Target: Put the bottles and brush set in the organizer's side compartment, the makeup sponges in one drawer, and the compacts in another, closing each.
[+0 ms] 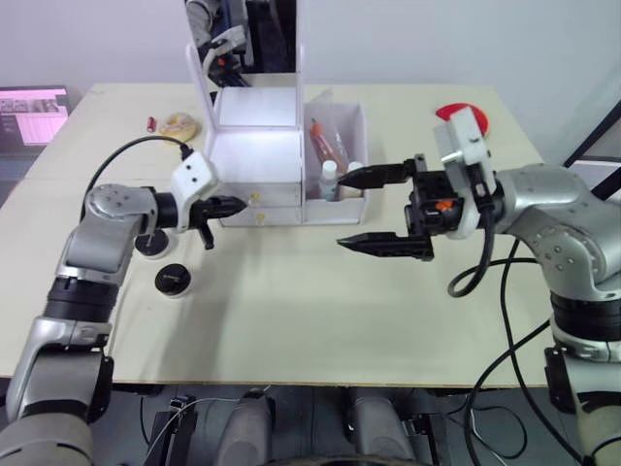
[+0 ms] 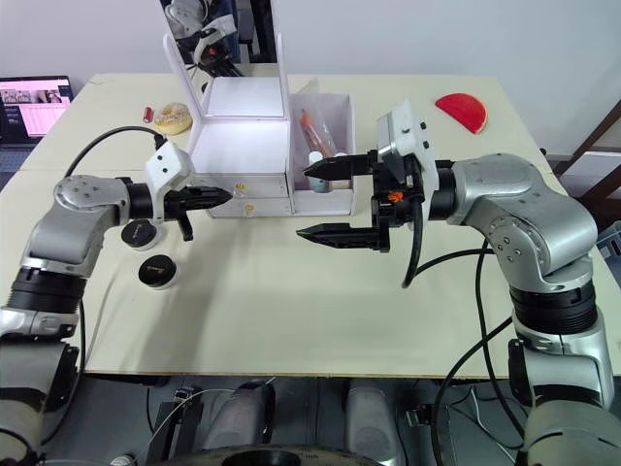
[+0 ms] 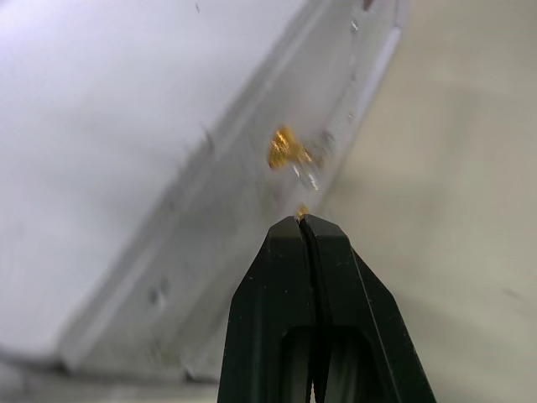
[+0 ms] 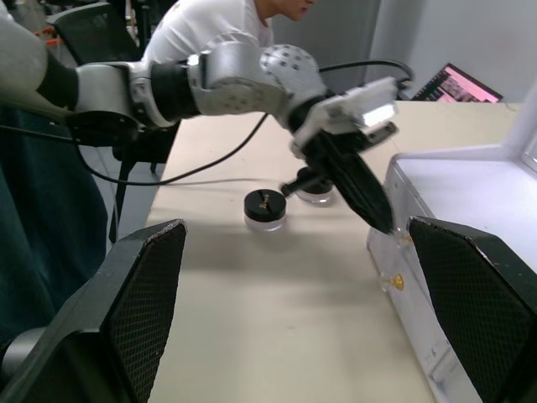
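Note:
The white organizer (image 1: 254, 155) stands at the back centre, both drawers pushed in. Its side compartment (image 1: 354, 199) holds a white-capped bottle (image 1: 329, 180) and an orange brush set (image 1: 325, 146). My left gripper (image 1: 241, 205) is shut and empty, its tip at the drawer fronts just beside the upper gold knob (image 3: 284, 147). My right gripper (image 1: 342, 211) hangs wide open and empty in front of the side compartment. Two black compacts (image 1: 174, 281) (image 4: 315, 193) lie on the table under my left arm. A toy donut lies left of the organizer.
A red half-round piece (image 1: 464, 115) lies at the back right, and a small red stick (image 1: 151, 123) beside the toy donut. A laptop (image 1: 34, 115) sits off the table's left edge. A person in a white shirt (image 4: 218, 29) is beyond the table.

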Action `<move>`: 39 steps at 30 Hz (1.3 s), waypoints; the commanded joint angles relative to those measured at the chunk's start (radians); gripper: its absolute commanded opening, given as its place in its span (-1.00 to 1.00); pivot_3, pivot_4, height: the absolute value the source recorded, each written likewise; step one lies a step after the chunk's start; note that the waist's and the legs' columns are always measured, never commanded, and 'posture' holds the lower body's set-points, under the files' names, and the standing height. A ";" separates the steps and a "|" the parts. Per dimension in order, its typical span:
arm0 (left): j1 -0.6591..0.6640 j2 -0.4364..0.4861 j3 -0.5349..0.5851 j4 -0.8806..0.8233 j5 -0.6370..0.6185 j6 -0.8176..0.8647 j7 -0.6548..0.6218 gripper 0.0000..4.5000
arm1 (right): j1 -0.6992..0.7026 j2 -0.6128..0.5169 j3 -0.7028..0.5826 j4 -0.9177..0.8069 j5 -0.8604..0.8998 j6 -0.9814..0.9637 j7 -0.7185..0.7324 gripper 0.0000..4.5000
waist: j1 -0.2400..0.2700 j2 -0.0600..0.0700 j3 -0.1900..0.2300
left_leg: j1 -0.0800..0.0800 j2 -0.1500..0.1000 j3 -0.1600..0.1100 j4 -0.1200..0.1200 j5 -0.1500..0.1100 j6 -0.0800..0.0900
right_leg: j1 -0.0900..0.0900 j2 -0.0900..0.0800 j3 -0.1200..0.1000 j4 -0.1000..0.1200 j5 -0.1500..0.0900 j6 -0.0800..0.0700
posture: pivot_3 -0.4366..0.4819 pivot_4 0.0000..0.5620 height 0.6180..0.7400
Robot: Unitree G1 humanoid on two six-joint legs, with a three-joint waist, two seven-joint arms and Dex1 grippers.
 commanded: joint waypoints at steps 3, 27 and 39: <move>0.143 0.129 0.193 -0.162 -0.131 0.097 -0.052 -0.62 | 0.049 -0.044 -0.067 -0.021 -0.010 -0.016 -0.030 1.00 | 0.000 0.000 0.000 | 0.000 0.000 0.000 0.000 0.000 0.000 | 0.000 0.000 0.000 0.000 0.000 0.000 | -0.05 -0.47 0.99; 0.755 0.351 0.866 0.145 -0.199 -0.041 -0.162 0.96 | 0.545 -0.276 -0.455 0.294 -0.122 -0.319 0.213 1.00 | -0.003 0.002 0.001 | 0.002 0.001 0.002 -0.001 0.000 0.000 | 0.000 -0.001 0.000 -0.002 -0.003 -0.004 | -0.05 -0.47 0.99; 0.755 0.371 0.862 0.209 -0.202 -0.093 -0.169 0.96 | 0.554 -0.265 -0.439 0.296 -0.137 -0.345 0.199 1.00 | 0.002 0.002 0.001 | 0.001 0.001 0.002 -0.001 0.000 0.000 | -0.001 -0.001 0.000 -0.002 -0.003 -0.004 | -0.05 -0.47 0.99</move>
